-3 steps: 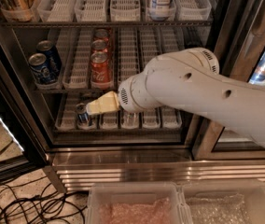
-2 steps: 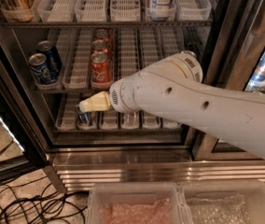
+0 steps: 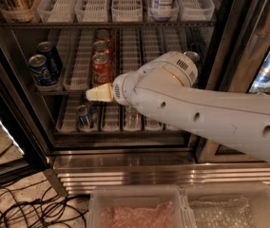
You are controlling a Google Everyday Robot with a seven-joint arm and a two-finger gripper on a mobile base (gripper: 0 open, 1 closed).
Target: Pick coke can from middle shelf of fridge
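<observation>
**Gripper up at the shelf edge, can not yet taken**

At the front lip of the middle shelf (image 3: 75, 70), my gripper (image 3: 97, 94) had moved level, keeping its height of a second before. My wrist had turned with it. That put the front coke can (image 3: 101, 68) at 12 o'clock from me, just above and not touched. It stood upright in its lane with two more red cans in file behind it, inside the open fridge (image 3: 125, 161). I judged the approach nearly done, with only a short rise and reach left. Whether my gripper was open or closed, I could not tell.

As for writing, the coke can showed white script on red, but too blurred to read. The blue cans (image 3: 41, 69) at 10 o'clock carried a round emblem, with no legible name. A dark can (image 3: 83, 116) at 7 o'clock showed no readable label.
</observation>
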